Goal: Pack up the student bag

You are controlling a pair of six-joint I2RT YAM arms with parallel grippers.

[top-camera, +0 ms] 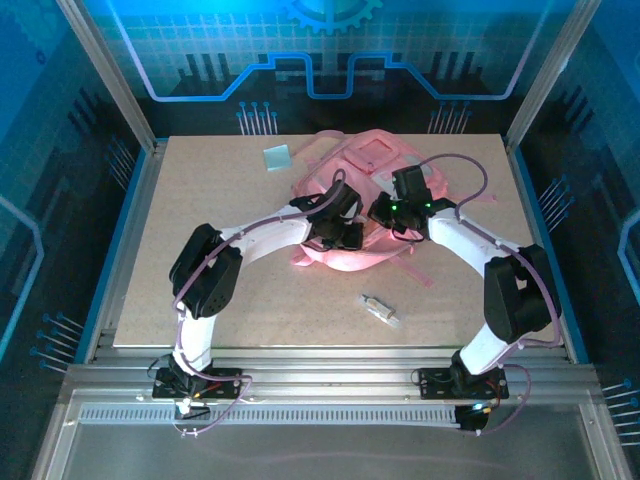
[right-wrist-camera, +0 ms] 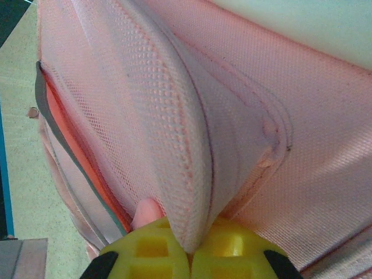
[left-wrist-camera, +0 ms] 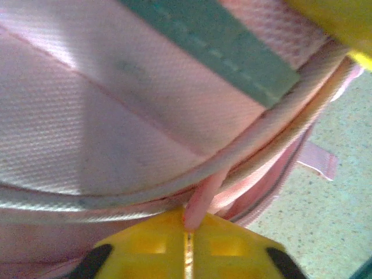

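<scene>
The student bag (top-camera: 372,160), a soft pink backpack, lies at the back middle of the table. Both grippers meet over its near part. My left gripper (top-camera: 343,236) is at its left side and, in the left wrist view, its yellow fingers (left-wrist-camera: 145,247) are shut on a thin pink zipper pull (left-wrist-camera: 202,200) hanging from the bag's piped zipper edge (left-wrist-camera: 273,133). My right gripper (top-camera: 384,212) is shut on a padded fold of pink mesh fabric (right-wrist-camera: 186,157) of the bag, pinched between the yellow fingers (right-wrist-camera: 148,247). An open zipper slit with an orange lining (right-wrist-camera: 70,145) runs to the left of that fold.
A small pale square sheet (top-camera: 277,157) lies at the back left of the bag. A small clear pen-like item (top-camera: 380,310) lies on the near table in front of the bag. A pink strap (top-camera: 482,197) trails off to the right.
</scene>
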